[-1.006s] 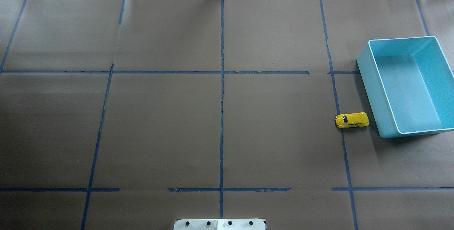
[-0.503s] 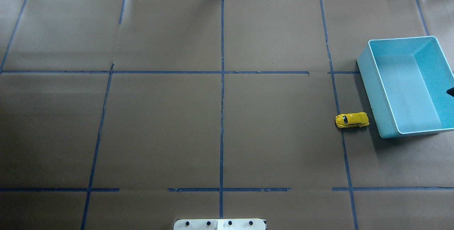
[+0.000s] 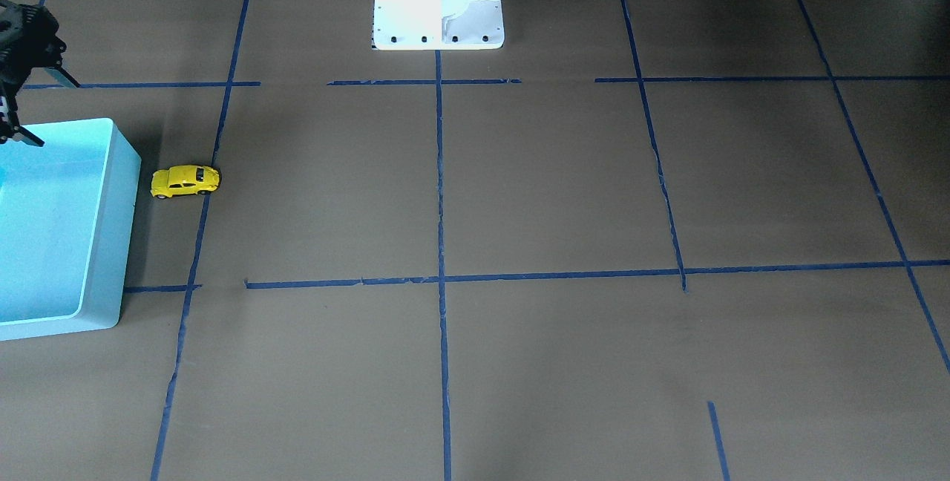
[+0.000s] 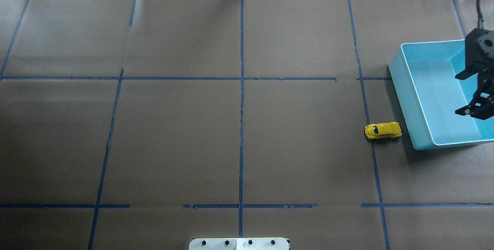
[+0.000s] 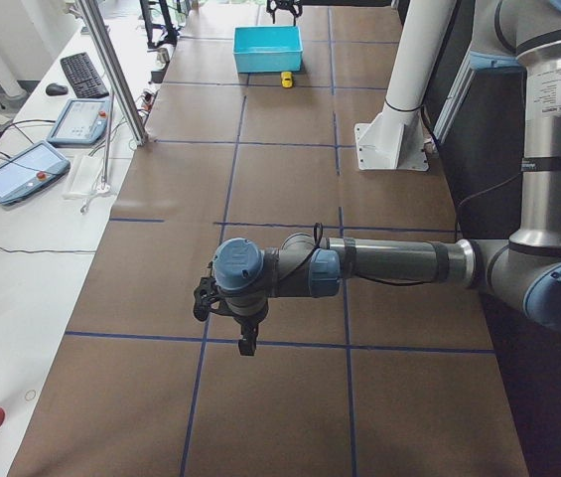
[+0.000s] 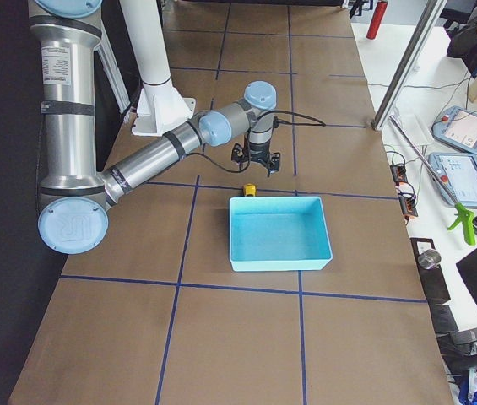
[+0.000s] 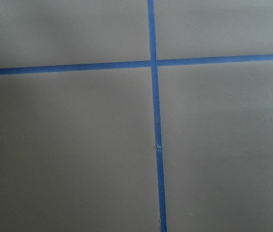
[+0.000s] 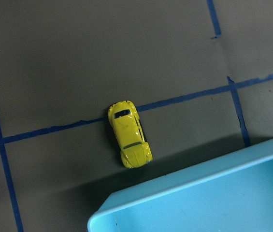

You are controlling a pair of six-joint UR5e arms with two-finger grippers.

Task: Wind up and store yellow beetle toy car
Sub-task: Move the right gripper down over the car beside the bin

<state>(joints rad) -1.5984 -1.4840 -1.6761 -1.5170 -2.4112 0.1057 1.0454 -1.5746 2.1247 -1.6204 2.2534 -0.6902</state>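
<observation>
One right gripper [image 4: 462, 94], jaws apart, pointing down, near blue bin [image 4: 401, 88]

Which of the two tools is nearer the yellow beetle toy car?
The right tool, open near the turquoise plastic bin beside it; the left tool hangs far off.

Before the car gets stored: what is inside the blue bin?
Only bare floor shows inside the blue bin. The right gripper, open, hangs over one side, but the exterior right view shows that part bare too.
</observation>
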